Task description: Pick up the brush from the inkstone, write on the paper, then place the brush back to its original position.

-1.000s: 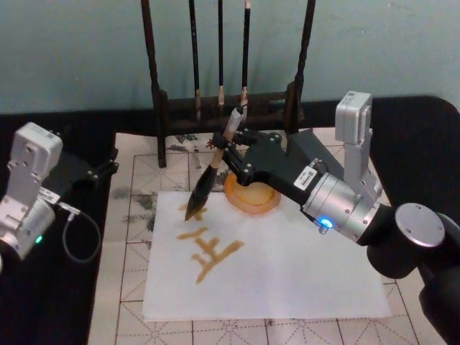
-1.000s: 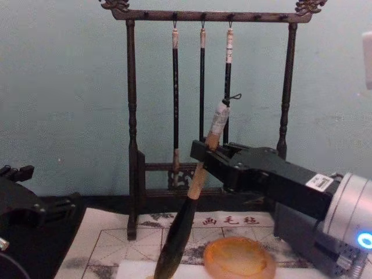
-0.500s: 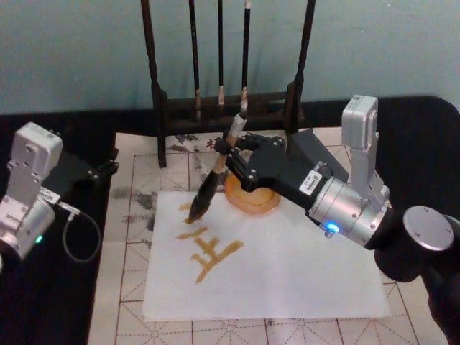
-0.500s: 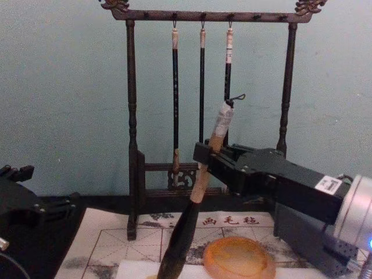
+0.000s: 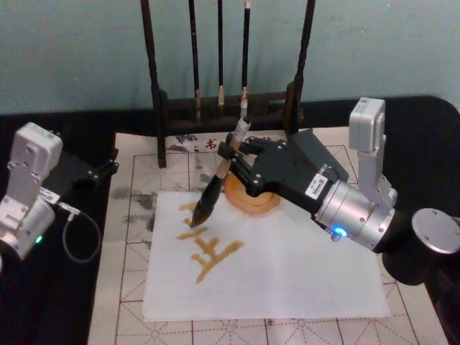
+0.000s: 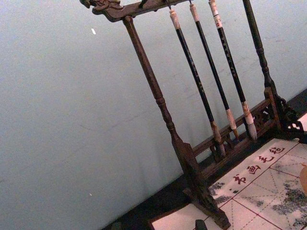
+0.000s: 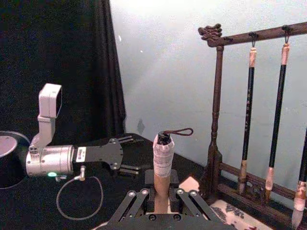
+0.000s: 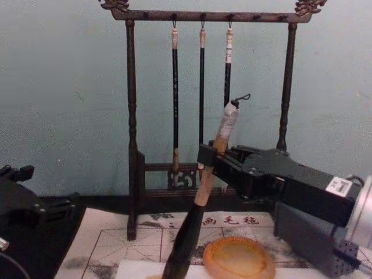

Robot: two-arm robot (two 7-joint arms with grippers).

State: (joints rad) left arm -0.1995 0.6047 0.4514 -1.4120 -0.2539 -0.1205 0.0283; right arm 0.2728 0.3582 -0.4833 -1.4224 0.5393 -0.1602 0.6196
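From the head, my right gripper [image 5: 228, 154] pinches the brush [image 5: 210, 198] by its tan handle. The brush leans, tip down on the paper [image 5: 287, 273] at the brown strokes. The dish [image 5: 243, 204] sits just beside it, partly under my gripper. My left gripper [image 5: 106, 167] rests well apart at the left.

From the right wrist, the white cap stands up between my fingers [image 7: 135, 199].

From the chest, the brush tilts before the rack [image 8: 131, 116].
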